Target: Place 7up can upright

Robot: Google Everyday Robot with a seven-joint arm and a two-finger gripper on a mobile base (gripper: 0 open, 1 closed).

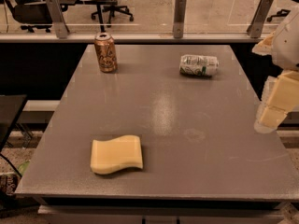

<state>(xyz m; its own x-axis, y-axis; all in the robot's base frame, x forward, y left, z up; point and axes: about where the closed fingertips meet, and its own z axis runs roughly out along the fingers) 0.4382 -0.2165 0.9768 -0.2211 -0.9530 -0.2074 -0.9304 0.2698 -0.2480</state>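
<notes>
The 7up can (199, 65), silvery-white with green print, lies on its side at the far right of the grey table (187, 125). My gripper (272, 113) hangs at the right edge of the view, over the table's right side, well in front of and to the right of the can. It holds nothing that I can see.
A brown-orange can (105, 52) stands upright at the far left of the table. A yellow sponge (117, 154) lies near the front left. A glass barrier with metal posts (179, 17) runs behind the table. A dark surface (9, 113) sits to the left.
</notes>
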